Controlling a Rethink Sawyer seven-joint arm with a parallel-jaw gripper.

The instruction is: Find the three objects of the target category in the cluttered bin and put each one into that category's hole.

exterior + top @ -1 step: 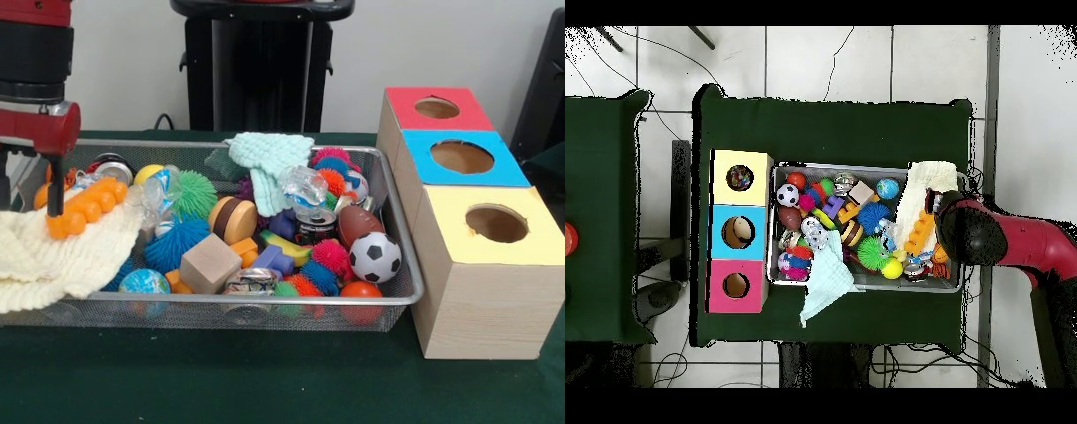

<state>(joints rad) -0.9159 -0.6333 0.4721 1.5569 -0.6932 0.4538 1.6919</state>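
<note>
Hovering at bin (pixel 402 296) end w/ my gripper (pixel 40 190); can't tell its state. Orange bumpy toy (pixel 84 205) just beside, long axis running diagonally toward bin's middle.

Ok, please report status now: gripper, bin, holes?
Gripper low over bin's end, state unclear. Cream cloth draped there. Three holes unblocked.

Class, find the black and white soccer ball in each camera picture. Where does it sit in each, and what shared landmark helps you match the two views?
Front view: the soccer ball lies in the bin's right front corner, nearest the yellow box.
Overhead view: the soccer ball lies in the bin's upper left corner, beside the yellow box.
Shared landmark: the yellow box.
</note>
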